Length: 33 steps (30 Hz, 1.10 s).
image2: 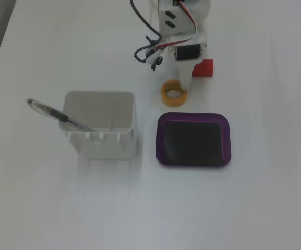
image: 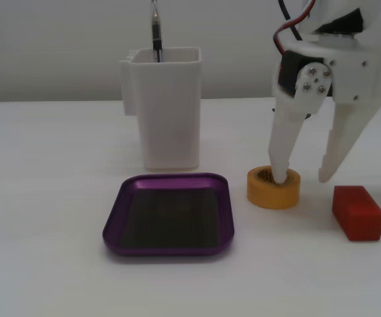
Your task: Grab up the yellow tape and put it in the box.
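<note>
The yellow tape [image: 273, 195] lies flat on the white table, just right of the purple box [image: 170, 179]. My gripper [image: 302, 177] is open and straddles the roll's right wall: its left finger [image: 281, 155] dips into the roll's hole, and its right finger [image: 335, 152] hangs outside, between the roll and a red block. In the fixed view from above, the tape [image2: 166, 95] sits just beyond the box [image2: 192, 116], with the gripper [image2: 188, 80] coming down onto it. The box is empty.
A red rectangular block [image: 357, 211] lies right of the tape, close to the outer finger; it also shows from above [image2: 204, 67]. A tall white container [image: 170, 112] holding a pen [image: 156, 33] stands behind the box.
</note>
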Available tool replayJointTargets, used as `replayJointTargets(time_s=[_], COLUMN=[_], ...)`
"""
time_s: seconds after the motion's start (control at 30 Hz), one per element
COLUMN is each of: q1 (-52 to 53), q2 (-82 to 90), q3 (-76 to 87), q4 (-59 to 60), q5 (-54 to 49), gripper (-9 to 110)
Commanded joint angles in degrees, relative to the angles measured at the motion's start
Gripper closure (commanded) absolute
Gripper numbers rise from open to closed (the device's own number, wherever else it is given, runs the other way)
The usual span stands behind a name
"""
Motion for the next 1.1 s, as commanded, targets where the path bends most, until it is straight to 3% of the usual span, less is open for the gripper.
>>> replayJointTargets(time_s=[0.0,0.33,0.53,0.9,1.07], q1=[2.7,4.4,3.9,3.4,-3.2], q2=[-0.9,-4.2,-4.2,2.5,5.7], q3=[-2.2,-2.2,-2.2,-11.6,-17.0], q4=[-1.6,-1.8,-2.5,-2.5,-2.9], q5=[-0.5,-0.5,-0.4,3.3,3.4], gripper=[87,87,102,102,102])
